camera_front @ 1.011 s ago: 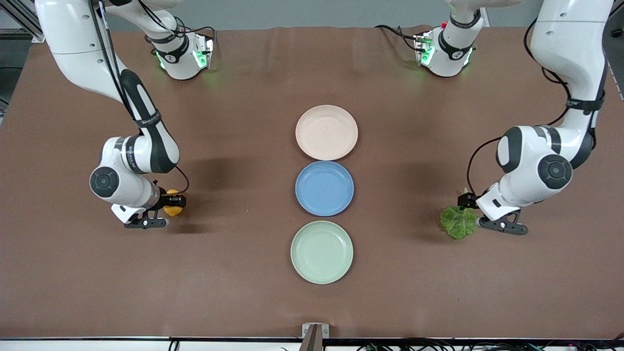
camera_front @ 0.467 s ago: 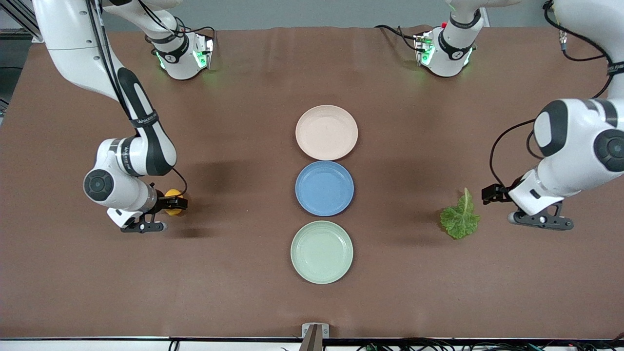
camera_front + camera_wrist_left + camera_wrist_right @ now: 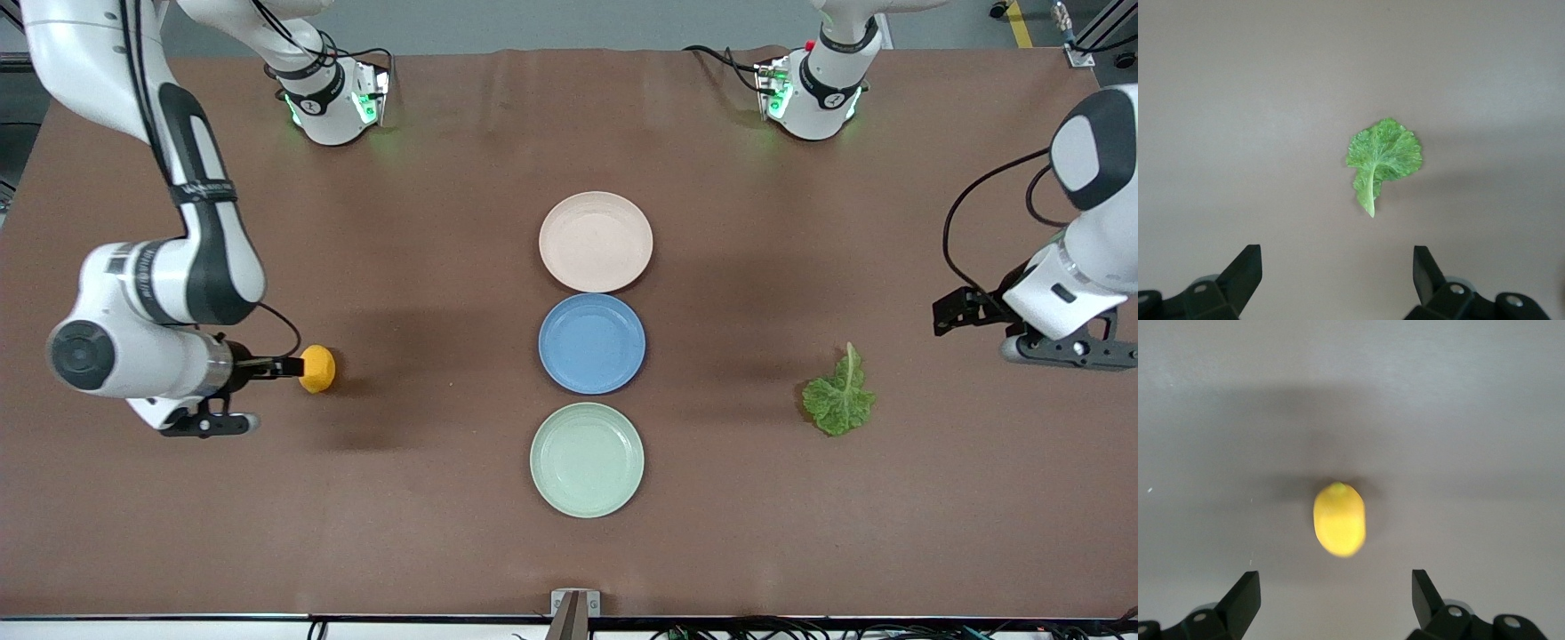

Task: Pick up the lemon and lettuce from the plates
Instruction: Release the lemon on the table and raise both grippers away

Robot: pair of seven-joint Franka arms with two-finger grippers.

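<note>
I'm seeing my right gripper hanging released beside the lemon lying on the brown table, beige plate, blue plate, green plate sitting mid-table, lettuce lying bare, left gripper hanging released.

Table: plates, lemon, lettuce

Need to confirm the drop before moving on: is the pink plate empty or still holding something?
Empty. The pink plate shows only bare surface; the lemon and lettuce lie on the table.
</note>
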